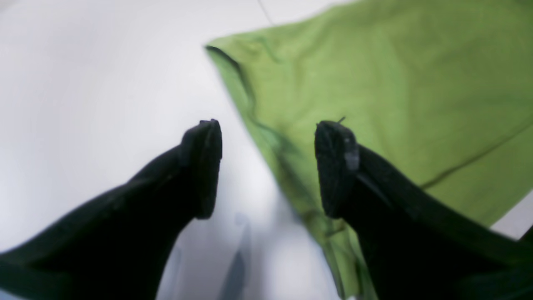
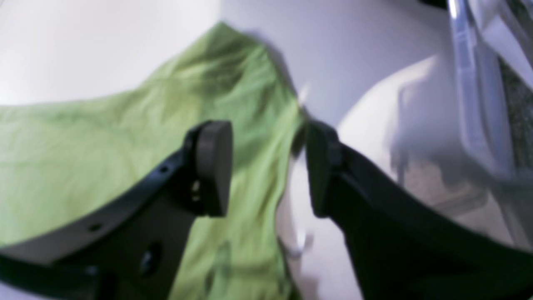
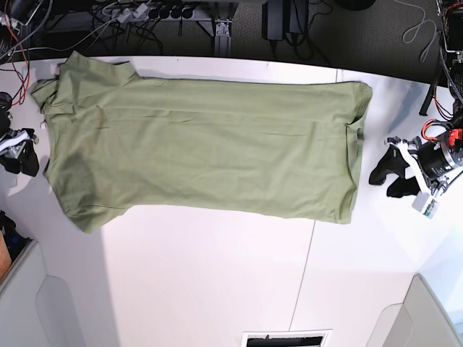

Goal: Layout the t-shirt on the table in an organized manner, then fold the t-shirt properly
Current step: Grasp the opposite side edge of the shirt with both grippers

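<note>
The olive-green t-shirt (image 3: 202,144) lies spread flat across the far half of the white table (image 3: 217,282), long axis running left to right. My left gripper (image 3: 387,182) sits just off the shirt's right edge. In the left wrist view the left gripper (image 1: 266,166) stands open over the shirt's edge (image 1: 395,83), nothing between its black fingers. My right gripper (image 3: 18,159) rests off the shirt's left edge. Through the right wrist camera, the right gripper (image 2: 268,166) is open above the border of the cloth (image 2: 83,146), gripping nothing.
A thin dark seam (image 3: 311,246) crosses the tabletop. Cables and a power strip (image 3: 145,13) run behind the far edge. Grey panels stand at the near left corner (image 3: 29,289) and the near right corner (image 3: 427,303). A dark slot (image 3: 286,338) sits at the front edge.
</note>
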